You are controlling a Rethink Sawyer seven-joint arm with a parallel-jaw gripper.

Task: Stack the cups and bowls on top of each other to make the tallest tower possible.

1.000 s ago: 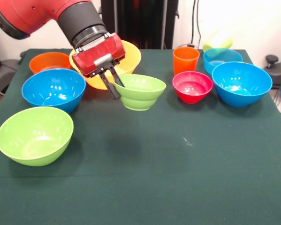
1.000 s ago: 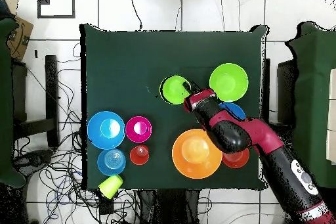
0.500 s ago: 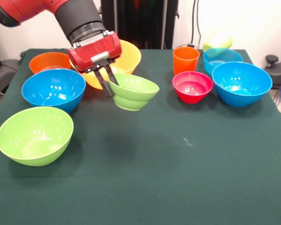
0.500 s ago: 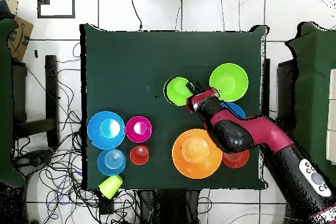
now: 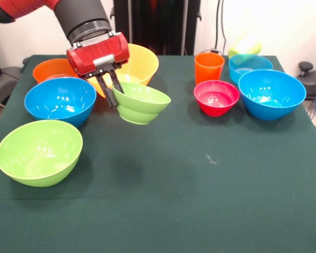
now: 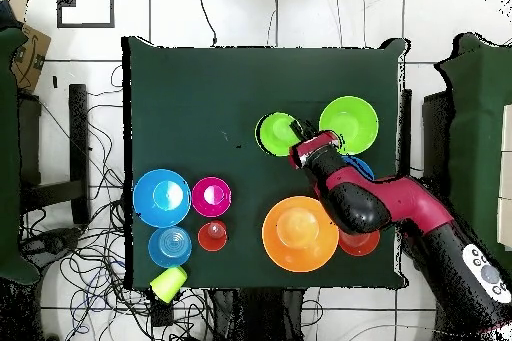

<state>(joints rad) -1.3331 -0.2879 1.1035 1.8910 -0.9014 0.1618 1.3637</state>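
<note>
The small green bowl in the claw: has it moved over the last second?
Yes. The small green bowl, held in the claw, has shifted left in the front view, away from the red-pink bowl and toward the blue bowl.

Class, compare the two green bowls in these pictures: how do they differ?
The small green bowl hangs tilted above the cloth, held at its rim by the pincer; the large lime bowl rests on the table, untouched. The held one is smaller and narrows to a stepped base; the resting one is wider and rounder. Both are glossy, empty and open side up.
</note>
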